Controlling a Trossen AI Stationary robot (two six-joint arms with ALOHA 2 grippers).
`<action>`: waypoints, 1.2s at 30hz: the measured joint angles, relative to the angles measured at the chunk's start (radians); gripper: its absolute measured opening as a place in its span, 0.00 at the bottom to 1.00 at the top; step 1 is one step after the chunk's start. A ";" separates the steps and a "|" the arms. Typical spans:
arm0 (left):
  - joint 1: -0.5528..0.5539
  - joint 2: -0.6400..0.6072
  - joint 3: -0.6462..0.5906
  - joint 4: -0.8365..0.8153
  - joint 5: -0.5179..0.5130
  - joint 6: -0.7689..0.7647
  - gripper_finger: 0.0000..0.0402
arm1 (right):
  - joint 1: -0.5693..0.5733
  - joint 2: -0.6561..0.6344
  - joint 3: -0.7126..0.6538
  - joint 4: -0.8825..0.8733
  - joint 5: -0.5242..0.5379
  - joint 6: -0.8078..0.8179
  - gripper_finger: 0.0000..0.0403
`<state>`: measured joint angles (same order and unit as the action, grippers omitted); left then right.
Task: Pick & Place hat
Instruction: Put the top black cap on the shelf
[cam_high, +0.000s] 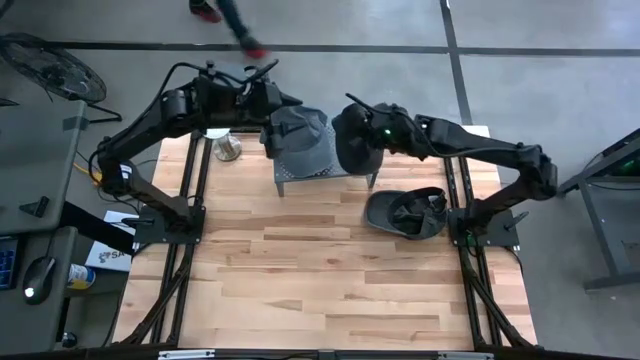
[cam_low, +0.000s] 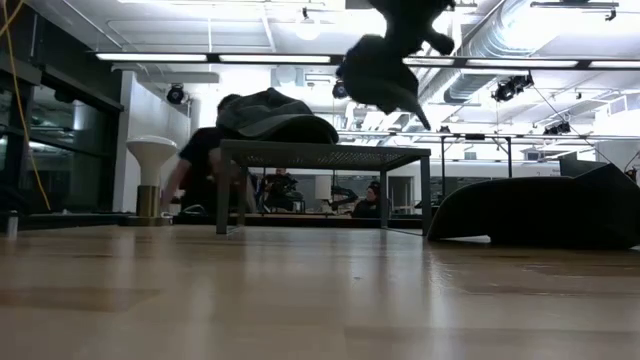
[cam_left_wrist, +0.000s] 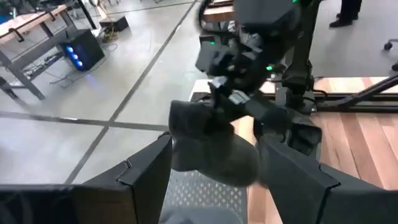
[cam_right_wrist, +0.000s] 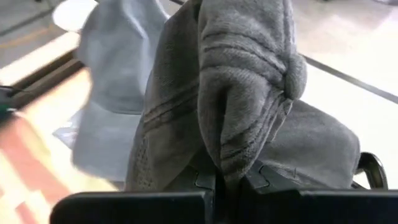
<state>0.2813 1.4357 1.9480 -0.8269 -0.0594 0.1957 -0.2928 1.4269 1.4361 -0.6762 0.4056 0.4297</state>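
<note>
A small metal mesh rack (cam_high: 325, 175) stands at the table's far middle. A light grey hat (cam_high: 300, 138) lies on its top, which also shows in the low view (cam_low: 275, 112). My right gripper (cam_high: 375, 130) is shut on a dark grey hat (cam_high: 353, 140) over the rack's right end. That hat hangs in the air in the low view (cam_low: 385, 70). Another dark hat (cam_high: 405, 213) lies on the table, right of the rack. My left gripper (cam_high: 268, 128) is open at the light grey hat's left side, its fingers (cam_left_wrist: 146, 171) spread wide and holding nothing. My right gripper pinches a bunched fold of the dark grey hat's crown (cam_right_wrist: 231, 163) between its two fingers. The fingers come from the table's right side, slanting down. The hat hangs below the fingers, lifted clear of the rack.
A small metal cup (cam_high: 228, 150) stands left of the rack. A person walks on the floor beyond the table's far edge (cam_high: 232, 22). The near half of the wooden table (cam_high: 320, 290) is bare wood between the two arm bases.
</note>
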 joint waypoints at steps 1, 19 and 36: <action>0.000 -0.009 0.000 -0.015 -0.003 -0.003 0.58 | -0.015 0.011 0.000 0.001 -0.009 0.000 0.02; 0.000 -0.056 0.000 -0.149 -0.025 -0.048 0.58 | -0.135 0.145 0.000 0.122 -0.170 0.041 0.02; 0.000 -0.056 0.000 -0.152 -0.028 -0.055 0.58 | -0.155 0.190 0.001 0.190 -0.202 0.043 0.02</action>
<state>0.2813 1.3800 1.9480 -0.9787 -0.0872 0.1412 -0.4477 1.6167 1.4368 -0.4866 0.2035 0.4725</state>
